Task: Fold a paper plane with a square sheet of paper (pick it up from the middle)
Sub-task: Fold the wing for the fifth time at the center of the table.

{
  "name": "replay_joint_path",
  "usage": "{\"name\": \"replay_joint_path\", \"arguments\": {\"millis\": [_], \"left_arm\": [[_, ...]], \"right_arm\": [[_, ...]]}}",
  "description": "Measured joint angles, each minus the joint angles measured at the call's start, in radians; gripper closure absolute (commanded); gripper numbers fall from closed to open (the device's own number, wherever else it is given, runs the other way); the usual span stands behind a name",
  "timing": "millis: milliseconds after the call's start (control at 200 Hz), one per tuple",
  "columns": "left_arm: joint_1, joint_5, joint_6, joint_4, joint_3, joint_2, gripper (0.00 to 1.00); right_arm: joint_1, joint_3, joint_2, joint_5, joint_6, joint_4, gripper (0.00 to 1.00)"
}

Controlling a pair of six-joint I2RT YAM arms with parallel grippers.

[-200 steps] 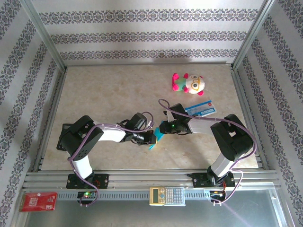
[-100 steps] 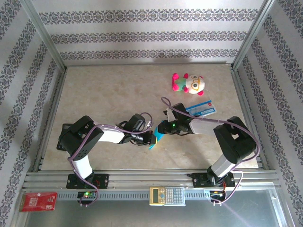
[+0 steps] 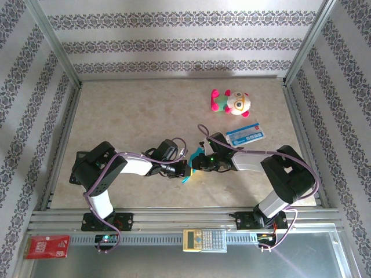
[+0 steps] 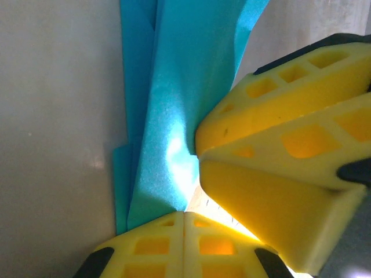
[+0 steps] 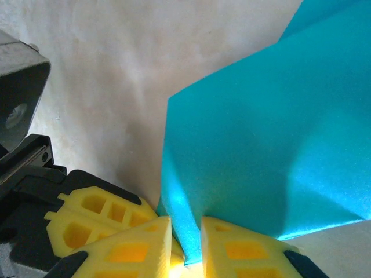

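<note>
From above, two arms reached in from the near edge of the table (image 3: 127, 110) and met in the middle. There was one plush toy (image 3: 231, 102), pink and white, lying far from the arms. One white and blue card (image 3: 244, 133) lay just on the near side of the plush toy. One blue paper (image 3: 187, 176) was much nearer to the arms than the plush toy and a bit to the left of it. The left claw (image 3: 183, 169) and the right claw (image 3: 197, 164) came together at the paper, tip to tip. Far on the near side of the plush toy, on the metal rail, lay one calculator (image 3: 204, 239). One red thing (image 3: 46, 246) lay at the rail's left end.

From the left arm's camera, the blue paper (image 4: 185, 87) stood up off the table (image 4: 58, 116) in a few folded layers. The left claw (image 4: 184, 217) had its two yellow fingers pressed tight together. The bottom edge of the paper came down right to their tips. I could not tell if the paper was pinched in there. The right claw (image 4: 200, 153) pushed in from the side and touched the paper.

From the right arm's camera, the right claw (image 5: 186, 231) was closing on the blue paper (image 5: 261, 145). The thin bottom fold sat between its two yellow fingers. The paper rose up wide above the table (image 5: 116, 75). The left claw (image 5: 133, 215) was just beside it, touching one of the right claw's fingers.
</note>
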Motion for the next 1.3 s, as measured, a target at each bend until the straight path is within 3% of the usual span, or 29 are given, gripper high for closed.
{"name": "replay_joint_path", "arguments": {"millis": [360, 809, 1074, 1189, 1299], "left_arm": [[0.0, 0.004, 0.001, 0.003, 0.0, 0.003, 1.0], [0.001, 0.007, 0.003, 0.003, 0.0, 0.004, 1.0], [0.001, 0.006, 0.003, 0.002, 0.001, 0.004, 1.0], [0.001, 0.006, 0.003, -0.004, 0.005, 0.004, 1.0], [0.001, 0.006, 0.003, -0.008, 0.007, 0.004, 1.0]], "right_arm": [[-0.075, 0.016, 0.055, -0.063, -0.004, -0.01, 0.83], [-0.257, 0.107, 0.119, -0.085, -0.025, -0.112, 0.86], [-0.38, 0.165, 0.134, -0.037, -0.055, -0.15, 0.86], [-0.384, 0.162, 0.086, -0.004, -0.058, -0.159, 0.84], [-0.314, 0.129, -0.036, 0.01, -0.051, -0.147, 0.83]]}}
